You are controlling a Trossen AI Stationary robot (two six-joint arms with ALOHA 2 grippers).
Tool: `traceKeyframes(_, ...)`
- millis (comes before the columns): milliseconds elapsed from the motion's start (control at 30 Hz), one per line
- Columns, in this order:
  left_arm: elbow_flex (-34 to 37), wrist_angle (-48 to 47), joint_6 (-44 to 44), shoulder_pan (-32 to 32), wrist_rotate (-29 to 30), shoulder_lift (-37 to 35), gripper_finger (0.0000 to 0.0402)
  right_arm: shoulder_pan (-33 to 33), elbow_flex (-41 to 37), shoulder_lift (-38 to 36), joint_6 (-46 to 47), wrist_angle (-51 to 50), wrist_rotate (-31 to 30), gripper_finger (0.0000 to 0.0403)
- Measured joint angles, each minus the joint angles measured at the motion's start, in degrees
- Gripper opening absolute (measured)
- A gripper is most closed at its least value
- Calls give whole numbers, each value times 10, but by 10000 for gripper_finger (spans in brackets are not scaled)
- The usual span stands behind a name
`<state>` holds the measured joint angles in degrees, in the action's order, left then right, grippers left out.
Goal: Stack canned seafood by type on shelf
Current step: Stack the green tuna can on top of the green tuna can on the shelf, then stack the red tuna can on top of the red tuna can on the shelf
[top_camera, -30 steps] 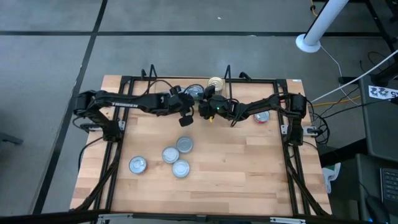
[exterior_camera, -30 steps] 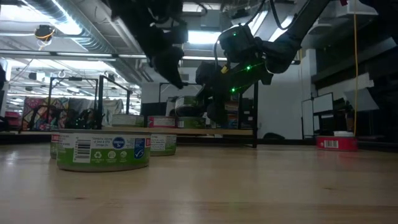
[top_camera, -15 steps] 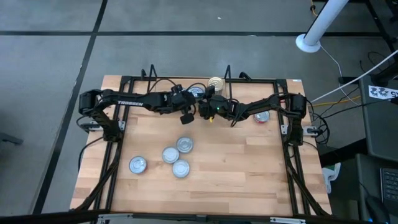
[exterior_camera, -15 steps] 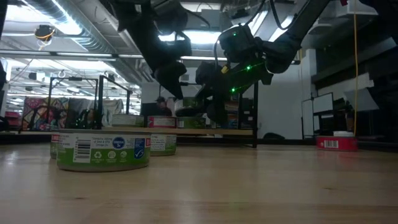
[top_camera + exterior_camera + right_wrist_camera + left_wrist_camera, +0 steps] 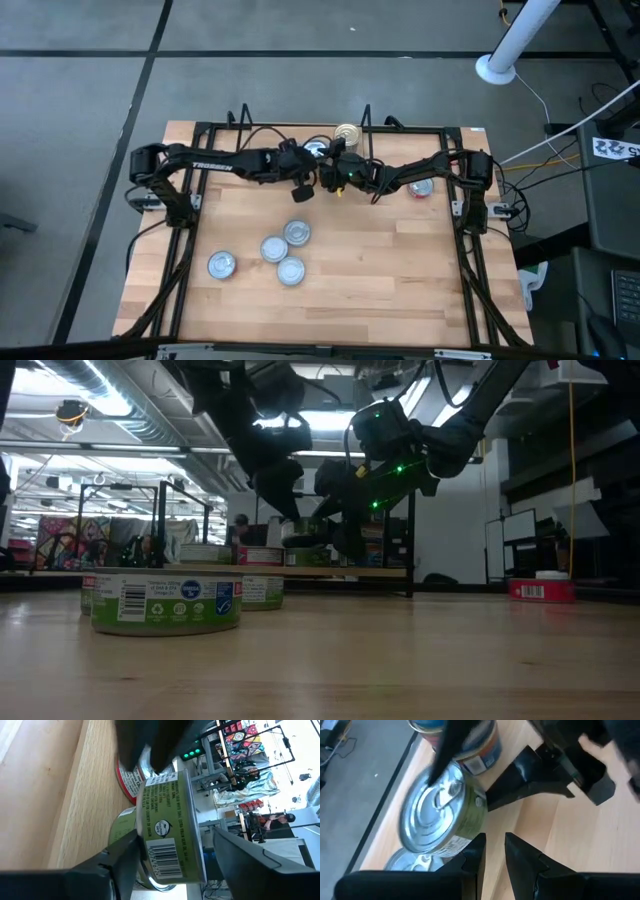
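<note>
Canned seafood is split between two places: four tins (image 5: 278, 252) lie loose on the wooden table (image 5: 400, 290) toward its near-left part, one red-labelled tin (image 5: 421, 187) sits alone close to the right edge, and the rest are gathered on the shelf (image 5: 300, 571) along the far edge, where both arms meet at the middle. The right gripper (image 5: 172, 852) straddles a green-labelled tin (image 5: 167, 832) that rests on top of another green tin (image 5: 120, 827), with a red-labelled one (image 5: 127, 782) beside that pile; its fingers stand wide, with a gap showing on at least one side, so the tin looks set down and let go, presumably stacked there because the labels match. The left gripper (image 5: 492, 851) hovers just beside the same stack, its fingers drawn nearly together and holding nothing, looking down on the silver pull-tab lid (image 5: 434, 805) of a green tin and a blue-labelled tin (image 5: 465, 740) next to it. It seems placed there to steady or check the pile. A gold-lidded tin (image 5: 346, 133) sits at the far edge.
</note>
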<state>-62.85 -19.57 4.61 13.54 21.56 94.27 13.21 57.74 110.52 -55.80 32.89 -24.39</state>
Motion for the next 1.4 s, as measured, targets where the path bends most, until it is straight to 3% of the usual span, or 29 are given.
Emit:
traceKeyframes(1067, 0, 53, 14, 48, 5, 22, 68, -1, 0, 0, 0, 1, -1, 250)
traceKeyframes(1233, 0, 51, 14, 35, 5, 20, 68, -5, 0, -1, 0, 1, -15, 250)
traceKeyframes(1400, 0, 50, 14, 14, 6, 1, 68, -25, 6, -2, -2, 0, -77, 250)
